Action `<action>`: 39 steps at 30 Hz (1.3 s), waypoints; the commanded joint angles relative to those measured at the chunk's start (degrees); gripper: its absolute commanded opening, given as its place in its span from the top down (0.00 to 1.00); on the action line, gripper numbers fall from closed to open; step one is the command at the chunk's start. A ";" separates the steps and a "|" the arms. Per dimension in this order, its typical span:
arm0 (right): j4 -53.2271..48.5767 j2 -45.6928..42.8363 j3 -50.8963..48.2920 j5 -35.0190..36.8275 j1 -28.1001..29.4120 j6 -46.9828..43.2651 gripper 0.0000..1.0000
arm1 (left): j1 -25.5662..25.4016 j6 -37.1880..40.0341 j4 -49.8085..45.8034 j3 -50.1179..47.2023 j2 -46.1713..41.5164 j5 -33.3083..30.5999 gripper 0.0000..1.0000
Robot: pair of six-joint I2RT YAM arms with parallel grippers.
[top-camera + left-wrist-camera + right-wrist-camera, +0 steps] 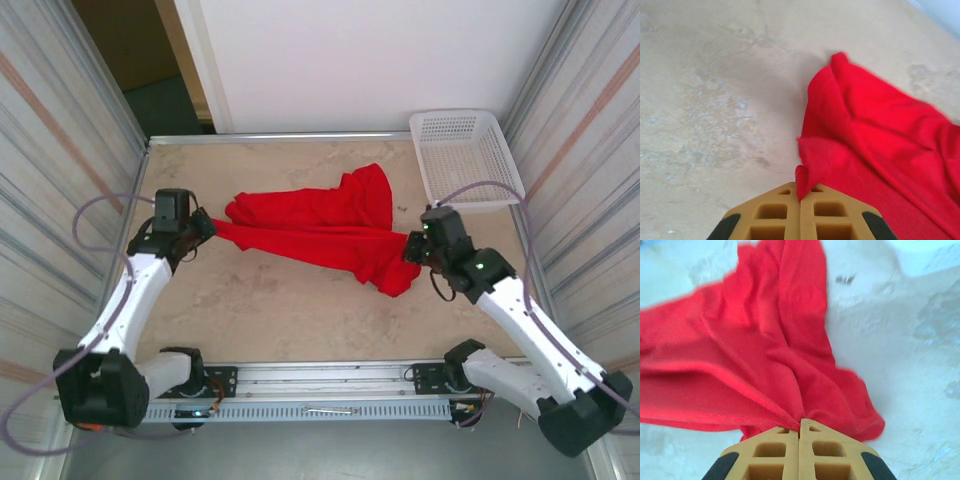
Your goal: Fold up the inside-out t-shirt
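No readable text, label, brand, number or sign on anything in view

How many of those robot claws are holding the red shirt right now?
2. The left gripper pinches the bright red cotton t-shirt at its left tip; the right gripper pinches its right end.

Left tool, right tool shut, apparently facing each other.

Left arm: white shells, black joint housings.
Right arm: same white and black.
Cables: grey-lilac loops.
Fingers: tan, square-pocketed, black corner caps.
Bases: black, on the silver slotted rail.
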 commanded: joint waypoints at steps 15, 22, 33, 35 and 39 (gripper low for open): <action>5.82 36.71 21.71 -14.56 -18.84 -6.14 0.43 | 2.73 1.36 3.98 15.44 30.02 15.81 0.74; 5.28 25.13 10.24 -12.13 -14.73 -4.48 0.33 | 2.22 1.44 5.03 18.65 31.80 16.04 0.61; 5.11 16.95 -8.86 -5.32 -6.43 0.77 0.37 | 1.68 -4.42 9.54 -4.60 12.54 15.85 0.44; 6.26 17.95 -9.79 -6.28 -6.51 0.64 0.41 | 1.67 -4.76 9.49 -6.17 11.14 16.24 0.43; 8.50 19.39 -11.54 -10.04 -6.29 1.44 0.45 | 1.63 -3.66 8.33 -6.75 10.20 15.65 0.42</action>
